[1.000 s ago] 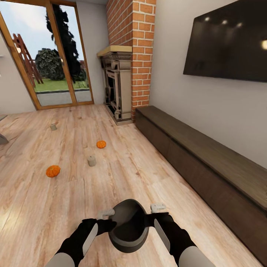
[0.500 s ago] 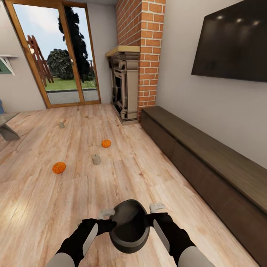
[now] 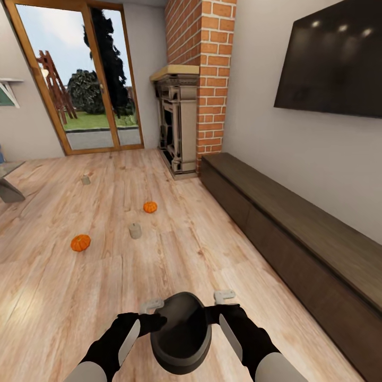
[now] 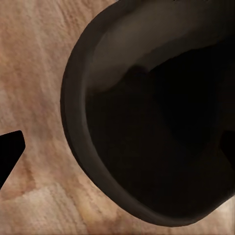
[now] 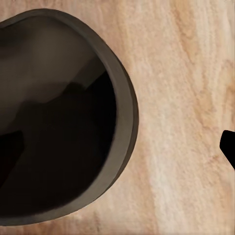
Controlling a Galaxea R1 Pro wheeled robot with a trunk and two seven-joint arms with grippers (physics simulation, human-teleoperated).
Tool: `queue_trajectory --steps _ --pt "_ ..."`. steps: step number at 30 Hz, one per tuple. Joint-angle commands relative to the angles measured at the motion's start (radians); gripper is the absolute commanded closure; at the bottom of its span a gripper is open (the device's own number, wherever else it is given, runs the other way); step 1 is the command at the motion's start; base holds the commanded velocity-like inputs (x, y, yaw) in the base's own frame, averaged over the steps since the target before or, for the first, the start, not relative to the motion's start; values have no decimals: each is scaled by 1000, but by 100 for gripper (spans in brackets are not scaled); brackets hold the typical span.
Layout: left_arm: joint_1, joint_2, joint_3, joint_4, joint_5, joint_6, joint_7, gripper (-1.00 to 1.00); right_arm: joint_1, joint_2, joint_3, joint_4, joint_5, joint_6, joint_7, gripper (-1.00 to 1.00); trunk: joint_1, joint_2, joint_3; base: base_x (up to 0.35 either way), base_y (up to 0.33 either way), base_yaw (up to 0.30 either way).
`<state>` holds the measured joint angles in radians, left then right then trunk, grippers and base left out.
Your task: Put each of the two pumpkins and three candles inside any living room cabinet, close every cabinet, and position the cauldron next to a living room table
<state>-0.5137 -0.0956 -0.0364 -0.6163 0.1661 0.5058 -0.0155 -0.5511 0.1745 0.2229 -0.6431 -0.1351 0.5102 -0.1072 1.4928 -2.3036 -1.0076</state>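
While the cauldron (image 3: 180, 333) hangs above the plank floor (image 3: 63, 297) between both arms, it is held at its rim from two sides: the left claw (image 3: 154, 321) grips the left edge and the right claw (image 3: 216, 314) the right edge, each pinching the rim as far as the head view allows. The wrist views show the dark bowl (image 4: 161, 122) close against each camera, its mouth tilted, with bare floor beneath. Two pumpkins lie loose on the floor ahead, one nearer the left (image 3: 80, 243) and one farther on (image 3: 150, 207), well apart. Two candles are visible, one (image 3: 135, 231) between the pumpkins and one (image 3: 86, 180) farther off towards the glazed doors (image 3: 79, 79); a third is not seen. The long dark cabinet (image 3: 297, 239) runs along the right wall under the television (image 3: 334, 58), all fronts appearing shut. A corner of the grey surface (image 3: 8, 175) shows at the far left edge. Risks noted: the two-sided rim hold is shallow, so uneven arm motion or a base turn could twist the pot free and drop it. Carrying it leftward also brings the base towards the loose pumpkins and candles, which could be struck and scattered. Setting it down too far from the surface would fail the placement.
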Motion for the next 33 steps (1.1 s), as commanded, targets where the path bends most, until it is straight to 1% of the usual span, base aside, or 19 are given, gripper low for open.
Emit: queue_trajectory --steps 1,6,17,26,28,33 --pt "0 0 -2 -2 9 5 2 -100 0 0 3 -1 -11 4 -9 -100 0 0 -1 57 -13 0" --pt "0 1 -2 -2 8 5 3 -100 -1 0 3 -1 -11 4 -9 -100 0 0 -1 98 -3 0" --pt "0 1 -2 -2 8 5 3 -100 0 0 3 -1 -11 4 -9 -100 0 0 -1 8 0 0" --pt "0 1 -1 -2 9 4 3 -100 0 0 3 -1 -11 1 -9 -100 34 -63 -29 0 0 0" --pt "0 1 0 -2 9 4 3 -100 0 0 3 -1 -11 -9 -9 -100 42 -77 -35 0 0 0" --pt "0 1 0 -2 9 4 3 -100 -1 0 17 0 -11 -22 -9 -100 61 -112 -51 0 0 0"
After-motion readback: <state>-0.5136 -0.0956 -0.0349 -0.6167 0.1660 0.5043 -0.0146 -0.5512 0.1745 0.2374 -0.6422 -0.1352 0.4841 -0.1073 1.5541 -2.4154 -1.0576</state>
